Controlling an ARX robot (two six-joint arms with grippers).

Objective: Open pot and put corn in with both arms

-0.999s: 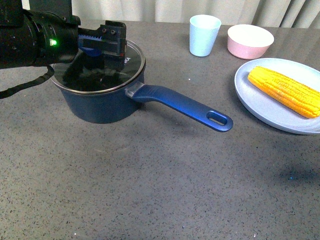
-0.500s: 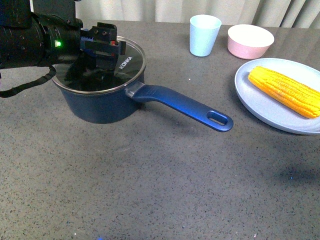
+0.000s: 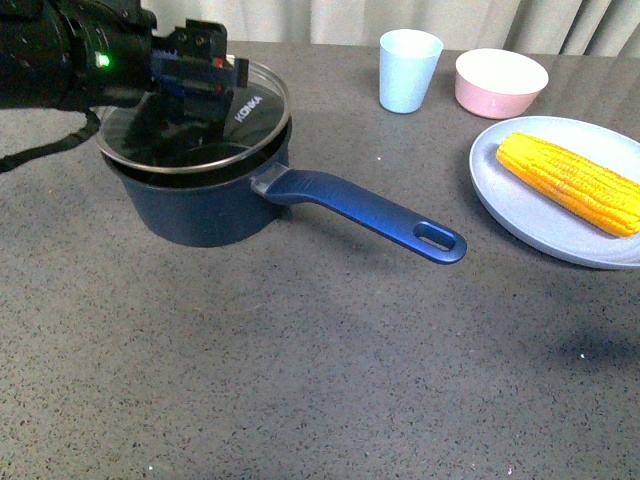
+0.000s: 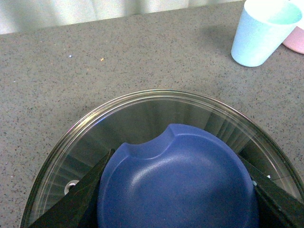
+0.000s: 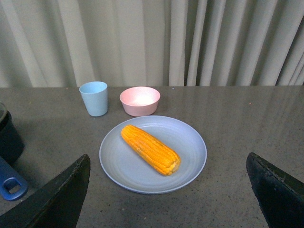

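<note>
Two steps remain largely undone as the left gripper, jaws closed on the blue knob, holds the glass lid tilted just above the rim of the navy pot, directly over the opening and not yet set aside. Well apart to the right, the corn lies untouched on its pale blue plate, with the right gripper hanging above the table before it, jaws wide open and empty.

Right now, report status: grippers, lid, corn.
Left gripper shut on knob, lid tilted up off pot rim. Right gripper open, empty, facing corn on plate. Cup and bowl behind plate, apart from corn.
</note>
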